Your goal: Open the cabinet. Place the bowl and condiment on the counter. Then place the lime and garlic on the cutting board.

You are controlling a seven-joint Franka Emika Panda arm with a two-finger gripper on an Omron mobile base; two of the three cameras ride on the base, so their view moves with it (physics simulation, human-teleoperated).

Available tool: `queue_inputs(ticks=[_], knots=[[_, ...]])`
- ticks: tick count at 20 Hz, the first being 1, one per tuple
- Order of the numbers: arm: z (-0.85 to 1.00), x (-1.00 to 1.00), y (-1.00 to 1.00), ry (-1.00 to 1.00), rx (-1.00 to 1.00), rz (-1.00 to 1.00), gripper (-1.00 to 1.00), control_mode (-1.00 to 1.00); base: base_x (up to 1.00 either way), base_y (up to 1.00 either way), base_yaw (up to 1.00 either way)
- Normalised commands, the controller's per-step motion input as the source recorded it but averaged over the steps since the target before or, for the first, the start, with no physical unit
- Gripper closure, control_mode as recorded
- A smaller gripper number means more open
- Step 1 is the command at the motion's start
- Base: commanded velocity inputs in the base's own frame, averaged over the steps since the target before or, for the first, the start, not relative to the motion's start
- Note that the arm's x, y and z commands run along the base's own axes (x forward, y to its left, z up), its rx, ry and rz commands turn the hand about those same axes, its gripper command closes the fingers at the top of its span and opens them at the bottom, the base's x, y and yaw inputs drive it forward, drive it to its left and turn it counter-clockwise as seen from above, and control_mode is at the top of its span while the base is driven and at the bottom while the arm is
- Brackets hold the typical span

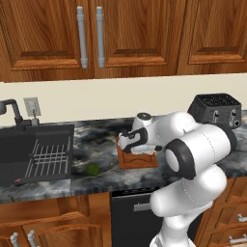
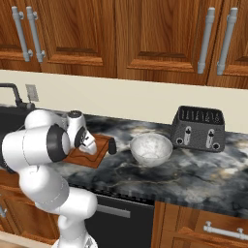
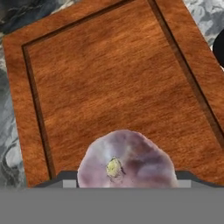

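Cabinet [image 1: 91, 36]: reddish wood wall unit high above the gripper, both doors shut as seen now. Surface [image 2: 193, 169]: black and grey marbled stone directly beneath the gripper, running off to either side. Toaster [image 2: 198, 128]: dark, well off toward the far end of the surface from the gripper, against the wall. Bowl [image 2: 151, 148]: pale silver, standing on the surface near the gripper, just past the board's edge; this placement judged done. Cutting board [image 3: 113, 87]: square brown wood with a dark groove, immediately under the gripper. Gripper [image 1: 140, 147]: low over the board, jaws spread around the garlic and grasping it, as far as the hand view allows. Condiment [image 2: 112, 146]: small black bottle upright on the surface, just beside the board and close to the gripper; judged done. Garlic [image 3: 127, 159]: whitish-pink bulb between the gripper's tips, over the board, not yet set free. Lime [image 1: 92, 169]: green fruit on the surface, well apart from the gripper toward the sink, off the board; its transfer remains
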Motion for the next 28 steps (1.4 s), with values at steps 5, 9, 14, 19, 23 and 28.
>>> queue_inputs(ticks=[5, 9, 14, 19, 23, 28], knots=[[-0.11, 0.09, -0.02, 0.0, 0.0, -0.01, 1.0, -1.0, 0.0, 0.0, 0.0], [-0.14, 0.05, 0.0, 0.0, 0.0, 0.0, -1.0, -1.0, 0.0, 0.0, 0.0], [-0.02, 0.02, 0.0, -0.01, 0.0, 0.0, -1.0, -1.0, 0.0, 0.0, 0.0], [0.04, 0.0, -0.03, -0.03, 0.0, 0.0, -1.0, -1.0, 0.0, 0.0, 0.0], [0.09, -0.02, -0.05, -0.02, 0.0, 0.0, -1.0, -1.0, 0.0, 0.0, 0.0], [0.23, -0.11, -0.01, -0.04, 0.0, 0.0, -1.0, -1.0, 0.0, 0.0, 0.0]])
